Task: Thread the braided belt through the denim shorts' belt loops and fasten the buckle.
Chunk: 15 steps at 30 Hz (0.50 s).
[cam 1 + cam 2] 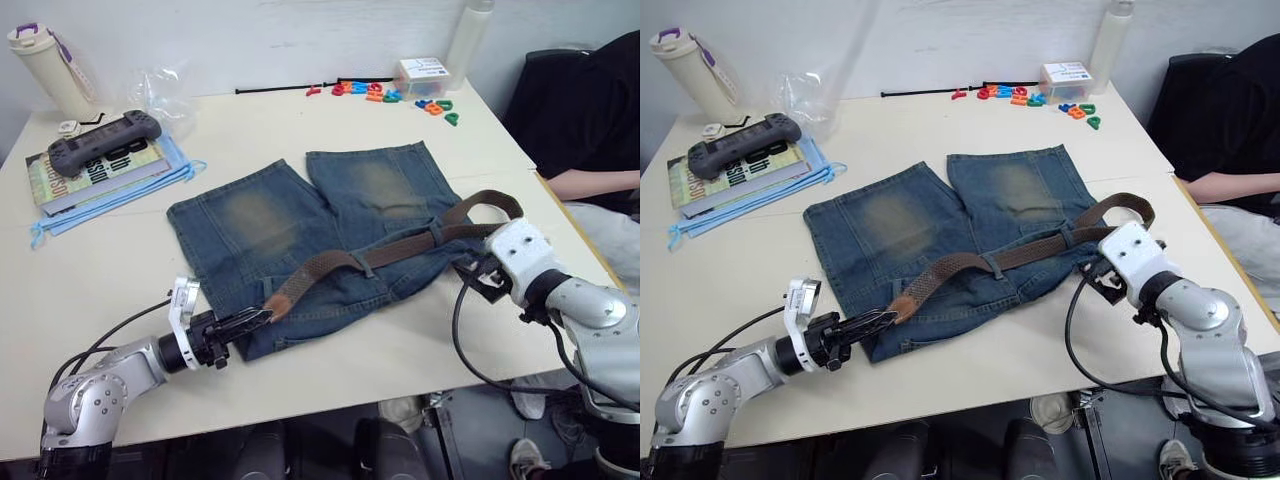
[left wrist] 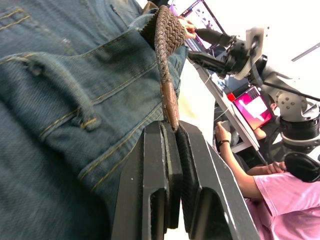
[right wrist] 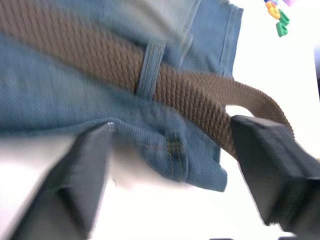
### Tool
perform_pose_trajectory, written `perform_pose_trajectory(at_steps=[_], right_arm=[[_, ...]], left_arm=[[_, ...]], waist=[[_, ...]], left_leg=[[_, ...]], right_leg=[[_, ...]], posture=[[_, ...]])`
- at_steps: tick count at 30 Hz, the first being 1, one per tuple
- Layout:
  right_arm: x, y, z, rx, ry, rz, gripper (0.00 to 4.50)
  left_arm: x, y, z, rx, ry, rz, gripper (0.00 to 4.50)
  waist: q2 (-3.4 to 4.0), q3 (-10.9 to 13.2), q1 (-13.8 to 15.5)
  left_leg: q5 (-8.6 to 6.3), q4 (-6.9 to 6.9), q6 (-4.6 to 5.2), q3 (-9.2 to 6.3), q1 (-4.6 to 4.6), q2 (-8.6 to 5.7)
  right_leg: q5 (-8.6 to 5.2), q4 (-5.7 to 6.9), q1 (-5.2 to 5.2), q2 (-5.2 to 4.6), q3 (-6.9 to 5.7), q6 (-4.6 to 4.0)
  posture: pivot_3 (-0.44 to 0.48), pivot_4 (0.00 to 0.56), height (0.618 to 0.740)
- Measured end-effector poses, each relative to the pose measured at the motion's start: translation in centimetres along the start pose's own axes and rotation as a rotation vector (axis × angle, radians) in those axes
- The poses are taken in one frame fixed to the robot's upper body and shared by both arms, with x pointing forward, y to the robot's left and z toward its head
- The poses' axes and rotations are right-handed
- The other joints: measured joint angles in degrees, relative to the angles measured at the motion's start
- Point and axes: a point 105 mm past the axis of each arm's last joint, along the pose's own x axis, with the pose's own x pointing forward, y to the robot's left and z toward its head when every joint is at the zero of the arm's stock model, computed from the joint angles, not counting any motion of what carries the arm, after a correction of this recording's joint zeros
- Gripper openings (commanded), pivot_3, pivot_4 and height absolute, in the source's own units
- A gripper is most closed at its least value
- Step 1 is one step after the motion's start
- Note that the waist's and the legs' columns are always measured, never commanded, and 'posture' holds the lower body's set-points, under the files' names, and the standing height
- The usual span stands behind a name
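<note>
Nearest us, the left claw (image 1: 252, 320) grips the braided belt (image 1: 400, 247) by its tan tip. We find the denim shorts (image 1: 300, 240) flat on the desk (image 1: 300, 120), the belt through two belt loops (image 1: 364, 262). Right claw (image 3: 175, 175) gapes at the waistband. Threading continues; next, pull through.

Woven belt (image 1: 400, 248) — faded denim shorts (image 1: 300, 225)

This looks like a robotics lab or office workroom. A plain cream table (image 1: 330, 370) stands against a bare white wall, carrying mixed props: a game controller (image 1: 104, 139) on books (image 1: 95, 172) at upper left, coloured plastic letters (image 1: 392, 95) at top centre. A seated person (image 1: 592, 130) waits at the right edge. The left wrist view shows lit monitors (image 2: 252, 104) and another robot arm (image 2: 280, 95).
</note>
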Motion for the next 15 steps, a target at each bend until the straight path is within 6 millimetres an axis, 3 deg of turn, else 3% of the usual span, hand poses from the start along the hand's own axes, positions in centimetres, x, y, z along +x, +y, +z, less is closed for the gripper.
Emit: perform_pose_trajectory(at_steps=[5, 7, 11, 15], right_arm=[[0.4, 0.2, 0.3, 0.053, -0.012, -0.013, 4.39], [0.6, 0.8, 0.0, 0.065, -0.005, 0.006, 4.39], [1.1, 1.7, 0.2, 0.055, -0.010, 0.040, 4.39], [1.3, 2.2, 0.5, 0.065, -0.030, 0.058, 4.39]], left_arm=[[0.2, -0.1, 0.2, 0.009, -0.004, 0.002, 0.00], [0.6, -0.2, 0.2, 0.013, -0.006, -0.004, 0.00], [1.0, -0.4, 0.3, 0.024, -0.004, -0.012, 0.00], [1.2, -0.5, 0.0, 0.017, 0.003, -0.013, 0.00]], waist=[[0.00, 0.0, 0.0], [0.27, 0.1, -0.8], [0.53, 0.3, -1.8], [0.56, 0.3, -0.4]], left_leg=[[-0.01, -0.01, 0.01, 0.01, -0.01, -0.01], [0.48, -0.76, 0.47, -1.77, 0.11, -1.09], [2.06, -1.85, 0.44, -5.06, -0.08, -3.12], [2.52, -2.03, 0.38, -5.28, -0.13, -3.26]], right_leg=[[0.00, -0.05, 0.00, -0.01, 0.00, 0.00], [0.01, -0.43, 1.41, -0.94, -1.91, 0.11], [-0.34, -0.75, 2.94, -2.54, -4.85, 0.84], [-0.47, -0.67, 2.86, -2.75, -4.33, 1.03]], posture=[[0.000, 0.150, 0.700], [0.000, 0.150, 0.698], [0.000, 0.150, 0.694], [0.000, 0.150, 0.694]])
